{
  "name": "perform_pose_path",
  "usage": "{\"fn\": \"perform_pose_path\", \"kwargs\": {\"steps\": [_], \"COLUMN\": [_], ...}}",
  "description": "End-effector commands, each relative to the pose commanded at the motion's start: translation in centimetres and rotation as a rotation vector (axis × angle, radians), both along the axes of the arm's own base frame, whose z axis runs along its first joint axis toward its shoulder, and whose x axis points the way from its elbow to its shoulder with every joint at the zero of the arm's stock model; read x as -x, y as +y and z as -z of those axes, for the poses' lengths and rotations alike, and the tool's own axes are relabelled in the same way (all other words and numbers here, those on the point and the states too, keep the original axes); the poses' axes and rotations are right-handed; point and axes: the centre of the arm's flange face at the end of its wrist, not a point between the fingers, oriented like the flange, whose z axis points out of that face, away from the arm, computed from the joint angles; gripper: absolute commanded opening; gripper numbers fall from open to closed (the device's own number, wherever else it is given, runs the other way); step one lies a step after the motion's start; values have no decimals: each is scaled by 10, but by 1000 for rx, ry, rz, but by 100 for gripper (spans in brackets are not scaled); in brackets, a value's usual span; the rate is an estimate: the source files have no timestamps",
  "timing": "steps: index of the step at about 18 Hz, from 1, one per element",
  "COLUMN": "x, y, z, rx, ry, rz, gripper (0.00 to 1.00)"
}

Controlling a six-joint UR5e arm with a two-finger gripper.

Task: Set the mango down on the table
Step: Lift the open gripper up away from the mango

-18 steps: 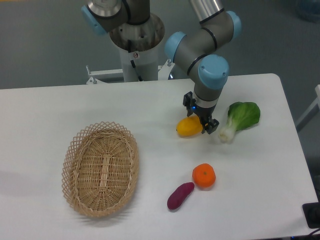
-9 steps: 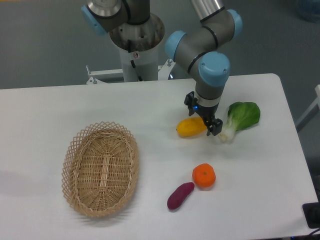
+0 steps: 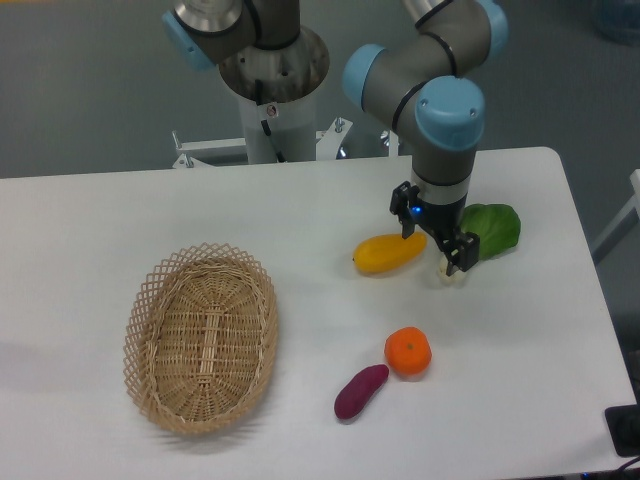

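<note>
Hand: my hand (image 3: 436,242) is rising well above the worktop (image 3: 200,210), fingers apart and gripping nothing; one dark finger stands near the mango's right tip, the other in front of the bok choy.
Mango: the mango (image 3: 389,253) lies on its side on the white worktop, just left of the hand, apparently free of both fingers.
Step in hand: I judge the placing done and only the withdrawal left; I am already high enough to swing away, so neither finger nudges the fruit and sets it rolling.
Bok choy: a leafy bok choy (image 3: 490,228) lies just right of the hand, its pale stalk partly hidden behind a finger; my fingers are already high enough to pass over it.
Orange: an orange (image 3: 408,352) sits nearer the front, well below the mango.
Sweet potato: a purple sweet potato (image 3: 360,391) lies just left of the orange.
Basket: an oval wicker basket (image 3: 201,336) stands well apart to the left.
</note>
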Motion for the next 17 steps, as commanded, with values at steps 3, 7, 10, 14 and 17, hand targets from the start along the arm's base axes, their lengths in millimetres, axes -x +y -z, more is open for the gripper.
{"fn": "perform_pose_path", "kwargs": {"steps": [3, 7, 10, 14, 17], "x": [14, 28, 41, 49, 50], "y": [5, -1, -20, -47, -55], "z": [-42, -87, -87, -95, -100], "rx": [-20, -4, 5, 12, -17], "ry": [19, -1, -9, -33, -40], "rz": [-3, -12, 14, 40, 36], "gripper": [100, 100, 100, 100, 100]}}
